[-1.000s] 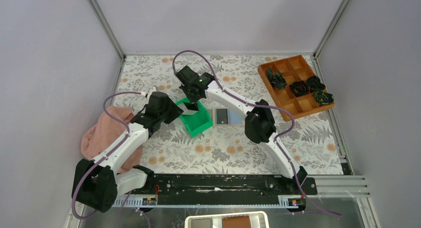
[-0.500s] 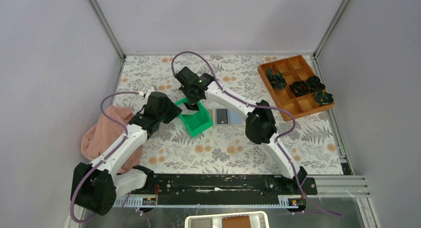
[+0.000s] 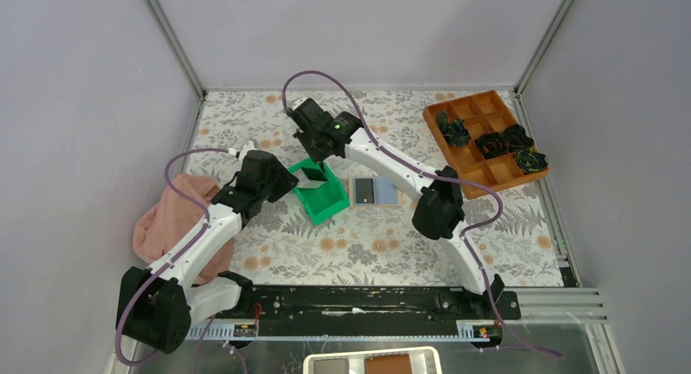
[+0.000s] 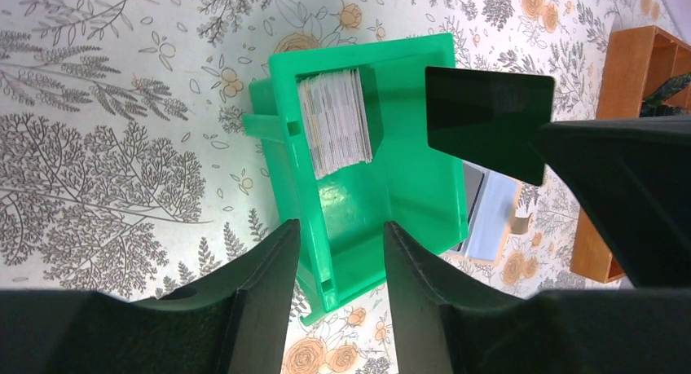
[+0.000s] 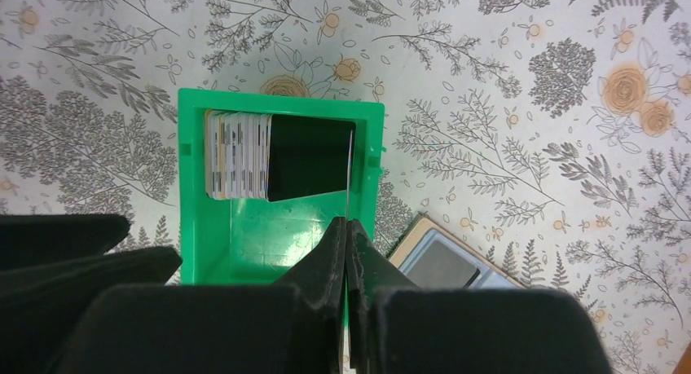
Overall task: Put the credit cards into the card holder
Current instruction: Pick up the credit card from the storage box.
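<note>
The right gripper [image 5: 347,227], clenched on one dark card [image 4: 489,117] above the green tray [image 4: 407,203], should carry it to the left gripper, which takes it over. The left gripper [image 4: 341,231] stands parted, hovering above the tray's edge.

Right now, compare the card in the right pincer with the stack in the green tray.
The held card is single, above the green tray in the shut right pincer; the stacked cards stand packed on edge inside it. The held card shows a dark face; the stacked cards show pale edges. Both are thin cards.
</note>
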